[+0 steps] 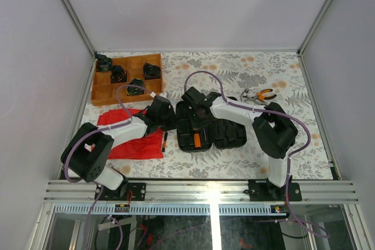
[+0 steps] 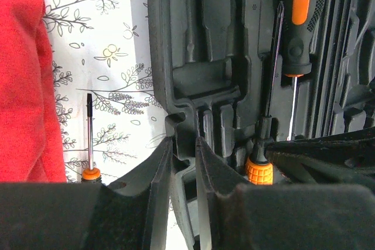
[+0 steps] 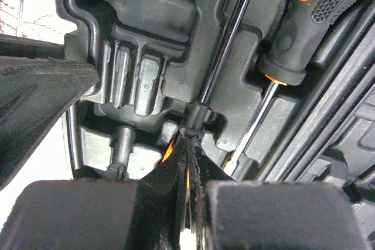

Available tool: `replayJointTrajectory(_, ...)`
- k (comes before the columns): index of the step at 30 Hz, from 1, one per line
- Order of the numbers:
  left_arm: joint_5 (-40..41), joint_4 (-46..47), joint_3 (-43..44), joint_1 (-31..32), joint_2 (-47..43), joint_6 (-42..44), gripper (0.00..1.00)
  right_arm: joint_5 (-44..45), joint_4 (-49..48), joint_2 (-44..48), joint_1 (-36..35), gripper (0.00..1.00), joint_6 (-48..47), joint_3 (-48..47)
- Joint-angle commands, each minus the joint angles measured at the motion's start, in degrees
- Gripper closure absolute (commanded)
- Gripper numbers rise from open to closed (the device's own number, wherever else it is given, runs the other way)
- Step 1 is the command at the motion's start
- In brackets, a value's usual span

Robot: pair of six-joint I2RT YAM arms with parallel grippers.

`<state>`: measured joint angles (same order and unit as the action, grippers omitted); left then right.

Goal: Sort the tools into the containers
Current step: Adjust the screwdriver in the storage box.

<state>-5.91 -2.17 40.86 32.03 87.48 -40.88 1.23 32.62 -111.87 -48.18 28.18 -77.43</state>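
1. Tool case (image 1: 225, 136) lies open at the centre of the table (image 1: 293, 144), moulded slots facing up, so tools can be pressed in from above. The left arm reaches over it from 8 o'clock, the right arm from 4 o'clock.
2. Left gripper (image 2: 183, 147): jaws nearly together, straddling the case rim on its 9 o'clock side, one finger outside the wall and one inside. It appears clamped on that rim. Judged a bracing hold, to stop the case sliding.
3. Right gripper (image 3: 188, 144): jaws shut, tips against the orange end of the slim screwdriver (image 3: 225, 51). Its shaft runs along a slot towards 1 o'clock in the wrist view. Judged step in hand: seating this tool.
4. Larger screwdriver (image 3: 304, 21) lies in the case, just at 3 o'clock of the slim one, and is touched by neither gripper.
5. Outstanding items: the loose screwdriver (image 2: 89, 133) lies on the table between the case and the red cloth (image 2: 23, 86). The pliers (image 1: 262, 93) lie at 2 o'clock of the case, apart from it.
6. Wooden tray (image 1: 99, 93) stands at 10 o'clock, well clear of both grippers.
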Motion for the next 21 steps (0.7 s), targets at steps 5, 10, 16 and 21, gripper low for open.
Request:
replayJointTrajectory(5,-3.7,2.7,-5.9,6.2,0.6,-1.8,0.96,-2.0,-1.7,-14.5,-0.8,0.97,0.7,11.4)
replayJointTrajectory(10,-3.2,2.6,-8.2,10.9,-2.6,-3.9,0.96,-0.8,-1.1,-7.9,-0.5,0.97,1.1,14.7)
replayJointTrajectory(16,-1.9,1.9,-9.6,16.1,-6.5,-6.6,0.96,1.2,1.1,0.4,0.0,0.94,0.8,17.2)
replayJointTrajectory(21,-1.6,1.4,-9.8,18.3,-7.9,-8.1,0.96,3.1,3.1,5.9,0.6,0.91,0.4,16.4)
